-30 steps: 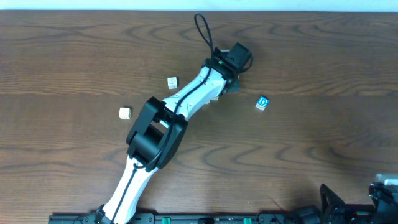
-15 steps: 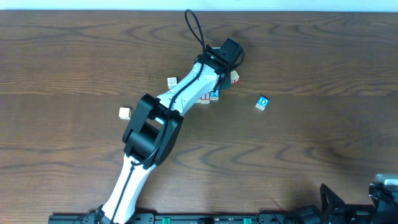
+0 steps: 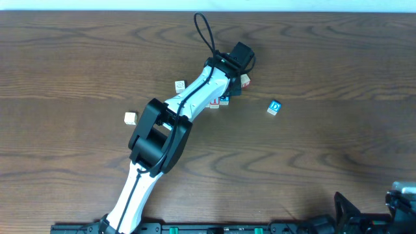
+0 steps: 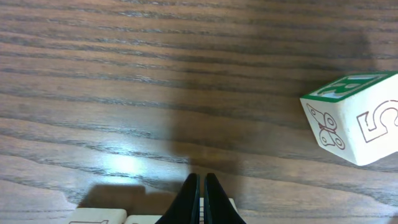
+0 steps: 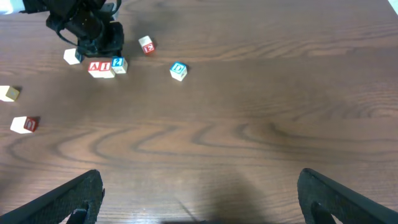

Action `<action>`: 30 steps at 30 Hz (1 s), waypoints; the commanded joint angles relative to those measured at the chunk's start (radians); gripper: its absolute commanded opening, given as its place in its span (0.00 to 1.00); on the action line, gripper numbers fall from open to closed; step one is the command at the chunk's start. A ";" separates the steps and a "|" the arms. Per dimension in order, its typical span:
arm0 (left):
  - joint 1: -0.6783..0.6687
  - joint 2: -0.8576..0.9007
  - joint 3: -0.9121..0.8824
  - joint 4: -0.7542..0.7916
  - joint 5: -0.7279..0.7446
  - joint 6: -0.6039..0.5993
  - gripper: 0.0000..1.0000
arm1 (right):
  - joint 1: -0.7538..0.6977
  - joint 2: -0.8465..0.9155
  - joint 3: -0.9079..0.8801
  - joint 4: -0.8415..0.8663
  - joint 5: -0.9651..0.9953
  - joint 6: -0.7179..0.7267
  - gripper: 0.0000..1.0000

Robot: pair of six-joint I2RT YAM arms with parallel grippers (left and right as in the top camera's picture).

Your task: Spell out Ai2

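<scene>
The red "A" cube (image 5: 94, 67), the red "I" cube (image 5: 106, 68) and the blue-and-white "2" cube (image 5: 119, 64) stand side by side in a row in the right wrist view. In the overhead view the arm partly covers the row; the "2" cube (image 3: 224, 99) and a red-lettered cube (image 3: 213, 103) show. My left gripper (image 4: 200, 186) is shut and empty, its tips just behind the row, whose pale tops (image 4: 99, 218) show at the bottom edge. It also shows in the overhead view (image 3: 231, 84). My right gripper (image 5: 199, 205) is open and empty, far from the cubes.
The blue "D" cube (image 3: 275, 107) lies right of the row. A cube with a "5", a butterfly and a green face (image 4: 354, 118) sits close by (image 3: 245, 80). Pale cubes (image 3: 180, 85) (image 3: 130, 117) lie to the left. A red-faced cube (image 5: 25, 124) lies apart.
My left gripper has drawn back to the left, uncovering the lettered cubes and the cube beside them. Over the last half second it has barely moved. The right arm is still.
</scene>
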State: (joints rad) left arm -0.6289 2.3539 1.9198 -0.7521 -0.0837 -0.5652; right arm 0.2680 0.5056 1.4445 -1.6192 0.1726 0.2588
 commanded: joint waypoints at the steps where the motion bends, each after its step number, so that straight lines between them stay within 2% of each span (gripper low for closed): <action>1: 0.000 0.021 0.014 -0.003 0.007 -0.015 0.06 | 0.003 -0.002 0.000 -0.002 0.003 -0.002 0.99; 30: 0.000 0.021 0.014 0.014 0.051 0.004 0.06 | 0.003 -0.002 0.000 -0.002 0.003 -0.002 0.99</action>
State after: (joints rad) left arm -0.6292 2.3539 1.9198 -0.7311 -0.0326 -0.5716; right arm 0.2680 0.5056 1.4445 -1.6192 0.1726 0.2588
